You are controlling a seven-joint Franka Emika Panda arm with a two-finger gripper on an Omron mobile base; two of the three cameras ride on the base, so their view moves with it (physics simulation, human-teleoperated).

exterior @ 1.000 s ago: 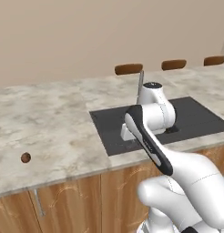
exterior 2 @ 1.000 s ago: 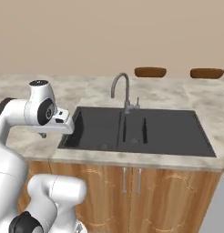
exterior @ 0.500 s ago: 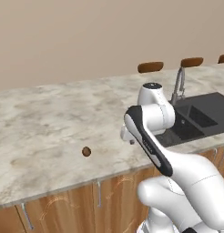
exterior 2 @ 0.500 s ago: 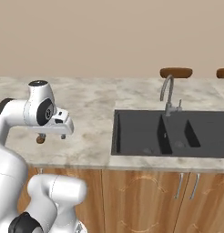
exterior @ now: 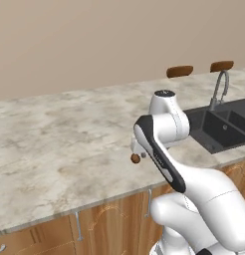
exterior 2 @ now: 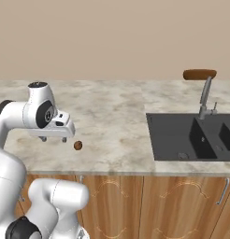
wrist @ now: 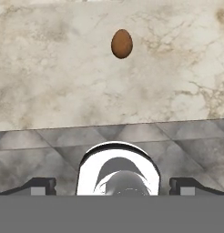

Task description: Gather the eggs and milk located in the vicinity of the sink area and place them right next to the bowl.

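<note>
One small brown egg (wrist: 121, 43) lies on the marble counter (wrist: 50, 77), near its front edge. In the right base view the egg (exterior 2: 78, 145) rests just right of and below my gripper (exterior 2: 53, 138). In the left base view the egg (exterior: 136, 158) peeks out beside the arm's forearm. My gripper (wrist: 113, 186) hovers over the counter's front edge, open, with its fingertips (wrist: 38, 185) wide apart and nothing between them. The dark sink (exterior 2: 191, 135) with its curved faucet (exterior 2: 205, 98) lies well to the right. The milk and the bowl are out of view.
Brown stool seats (exterior: 180, 71) stand behind the counter's far side, one of them (exterior 2: 199, 74) above the faucet. Bare marble (exterior: 60, 134) stretches left of the arm. Wooden cabinet doors (exterior 2: 135, 205) run below the counter, and grey floor tiles (wrist: 50, 145) show under the hand.
The base has driven left along the counter, so the sink has slid to the right of both base views and the egg now sits close by the gripper. The gripper stayed open.
</note>
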